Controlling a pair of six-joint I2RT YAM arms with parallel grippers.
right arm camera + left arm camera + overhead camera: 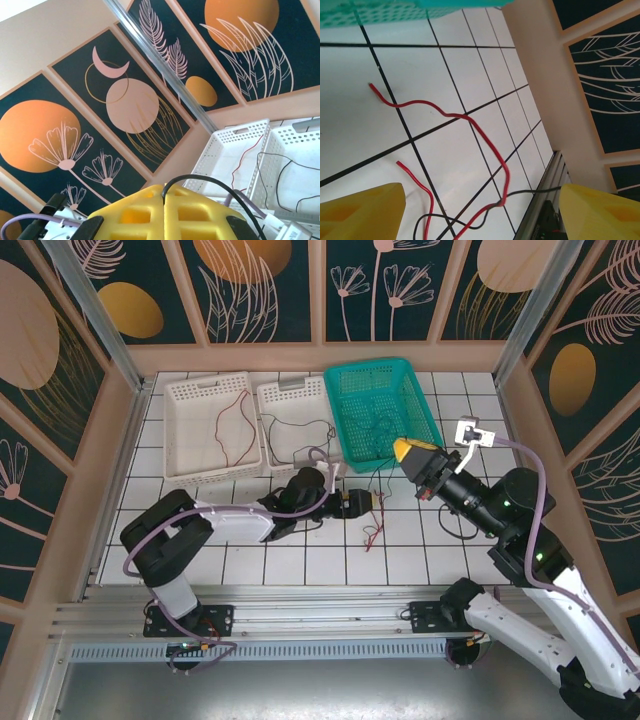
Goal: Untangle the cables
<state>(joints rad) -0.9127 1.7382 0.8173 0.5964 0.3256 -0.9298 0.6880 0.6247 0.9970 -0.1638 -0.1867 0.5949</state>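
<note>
While the left tool [480, 220] hangs low over the white-tiled table [350, 120], its yellow fingers [362, 212] spread wide and gripping nothing, hair-thin cables lie loose on the tiles beneath it. A wavy red cable [467, 118] is crossed near its lower end by a black cable [535, 190]. From above, these lie near the middle of the table, on the near side of the teal basket [345, 410]. The overhead view also shows a second red cable [235, 425] curled in the left white basket [205, 385] and a thin black wire [300, 430] in the middle white basket [292, 388], all three baskets along the far edge. Seen from the right wrist, the right tool [165, 200] is closed on a dark cable [200, 178], which is pinched in the seam between its fingers and arches away.
</note>
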